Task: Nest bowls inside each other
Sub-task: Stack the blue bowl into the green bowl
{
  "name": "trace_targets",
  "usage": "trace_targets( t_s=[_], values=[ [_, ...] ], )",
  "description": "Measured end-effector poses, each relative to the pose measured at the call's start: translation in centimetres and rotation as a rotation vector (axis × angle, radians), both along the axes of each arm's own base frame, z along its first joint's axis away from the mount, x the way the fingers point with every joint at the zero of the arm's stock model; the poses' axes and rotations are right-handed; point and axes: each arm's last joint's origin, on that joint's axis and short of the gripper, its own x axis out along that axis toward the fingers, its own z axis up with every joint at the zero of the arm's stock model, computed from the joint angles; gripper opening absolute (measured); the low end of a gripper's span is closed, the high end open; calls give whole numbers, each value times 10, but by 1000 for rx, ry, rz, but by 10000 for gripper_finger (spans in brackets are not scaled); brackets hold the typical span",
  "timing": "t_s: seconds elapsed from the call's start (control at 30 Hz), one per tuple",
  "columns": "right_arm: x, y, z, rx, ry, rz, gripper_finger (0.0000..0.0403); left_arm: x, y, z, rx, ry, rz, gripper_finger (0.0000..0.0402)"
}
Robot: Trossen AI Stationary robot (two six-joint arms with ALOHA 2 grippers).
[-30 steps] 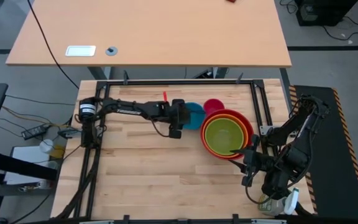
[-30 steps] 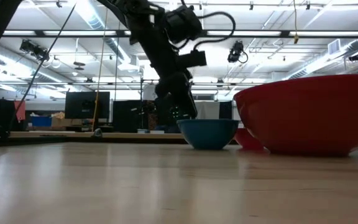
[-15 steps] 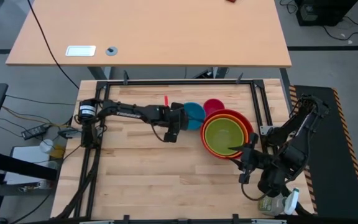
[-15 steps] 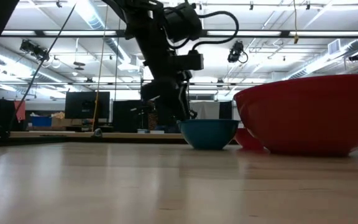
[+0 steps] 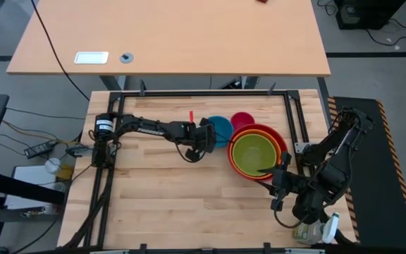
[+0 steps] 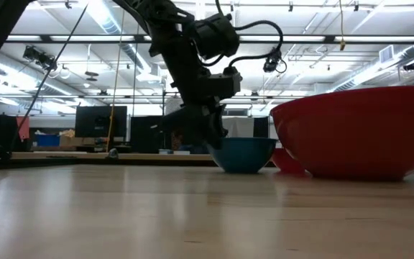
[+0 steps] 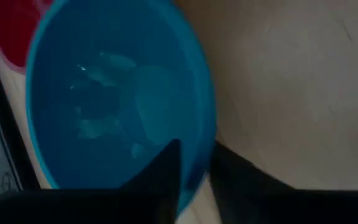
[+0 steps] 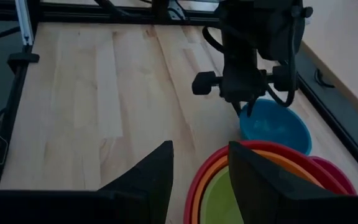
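Three of the five bowls are already nested. The lime green bowl [image 5: 253,155] sits inside the orange bowl [image 5: 278,144], which sits inside the red bowl [image 5: 283,135]; this stack rests on the right half of the bench [image 5: 161,204]. Two bowls are not yet nested: the blue bowl [image 5: 219,129] and the pink-magenta bowl [image 5: 242,119]. Both stand on the bench at the far side of the stack, the blue bowl just beside the red rim and the pink-magenta bowl between the blue bowl and the stack's far edge. Judged from this layout, the blue bowl goes into the lime green bowl next, then the pink-magenta bowl into the blue one.

The left claw [image 5: 207,136] is at the near-left rim of the blue bowl. In the left wrist view its two fingers [image 7: 166,168] straddle the rim, one inside the bowl and one outside, drawn close on the wall; whether they fully clamp it cannot be told. In the low view the bowl's base appears to rest on the bench.

The right claw [image 5: 282,185] waits near the stack's near-right edge, fingers apart and holding nothing.

All bowls stand upright, mouths facing up. Being round, they have no long axis across the bench; the symmetry axis is vertical.
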Motion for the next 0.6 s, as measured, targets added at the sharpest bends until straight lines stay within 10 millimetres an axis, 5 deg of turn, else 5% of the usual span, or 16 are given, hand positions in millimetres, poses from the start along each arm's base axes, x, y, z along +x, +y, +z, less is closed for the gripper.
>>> trace_targets(
  t_s=[0.1,0.23,0.6],
  values=[
    [0,0,0,0,-2,3,159,1,0,0,5,-6,-1,17],
    [1,1,1,-2,-6,11,159,3,-3,6,10,-11,-4,12],
    [2,3,1,28,-3,19,159,21,-19,81,229,-170,126,8]
  ],
)
